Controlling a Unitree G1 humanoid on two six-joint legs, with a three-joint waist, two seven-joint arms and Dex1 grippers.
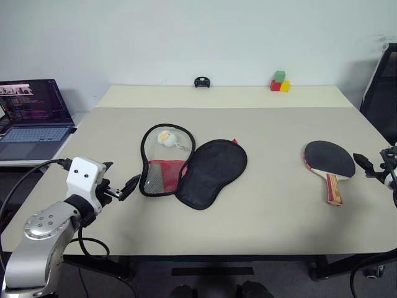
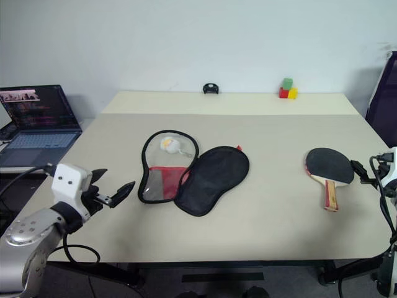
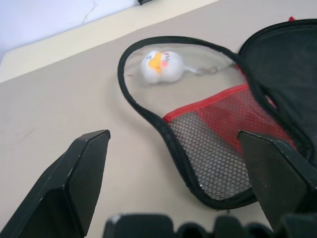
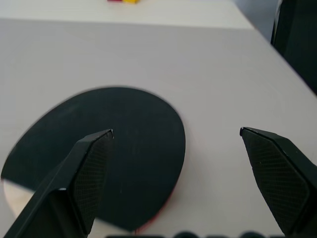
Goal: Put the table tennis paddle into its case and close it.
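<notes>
Paddle (image 1: 329, 162) sits flat on the worktop (image 1: 267, 205) w/ right gripper (image 4: 176, 148) just beside it, jaws spread & empty, so imo pickup's next, then carry to the unzipped case (image 1: 189, 169) where left gripper (image 3: 173, 163) waits, jaws spread.

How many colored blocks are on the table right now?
3 blocks, clustered at the table's far edge: green block on top, red block and yellow block beneath. Others could be hidden behind.

paddle handle: the table tennis paddle (image 4: 94, 158) is cut off by the right wrist view's edge, handle unseen
small black object (image 1: 201, 82): too small to be identified
laptop (image 1: 31, 118): cut off at the picture's edge; screen text unreadable
case logo: not made out on its case (image 1: 192, 167)
</notes>
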